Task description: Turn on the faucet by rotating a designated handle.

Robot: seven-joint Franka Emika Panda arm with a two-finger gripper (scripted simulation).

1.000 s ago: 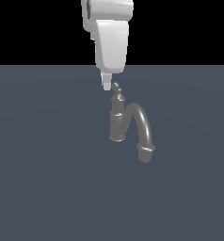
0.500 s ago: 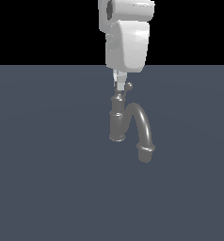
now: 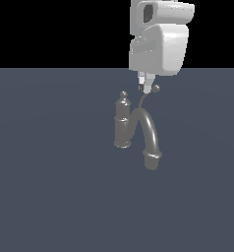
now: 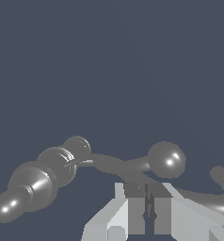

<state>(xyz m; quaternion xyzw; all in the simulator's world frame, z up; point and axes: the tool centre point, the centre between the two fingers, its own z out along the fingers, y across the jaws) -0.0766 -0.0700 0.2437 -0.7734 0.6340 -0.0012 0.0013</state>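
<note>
Roughly mid-scene: faucet [image 3: 123, 123] standing upright on plain dark grey floor [image 3: 45, 187], knob finial on top, thick arched spout [image 3: 148, 135] curving down toward the exterior view's right. Handle [image 3: 147, 97] a thin wiry lever rising from behind the arch, ball tip [image 3: 156, 88] up near the arm's white housing. Gripper [image 3: 145, 88] hanging just above the arch, fingertips right beside the ball tip, on its exterior-view left. From the wrist view, fingers [image 4: 132, 207] drawn almost together, only a thin dark slit between pads, nothing clamped; lever shaft and ball [image 4: 166, 160] lying just ahead of the tips. Contact with the lever likely, not certain from either angle. Looks like a sideways push in hand rather than a grasp. Risks, as judged: narrow closed tips sliding off the round ball or over the thin wire, since nothing encloses it; push line too high skipping over the ball; too low, catching the spout instead. Also a straight-line push against a lever swinging on an arc, losing contact partway, faucet left only part turned.
</note>
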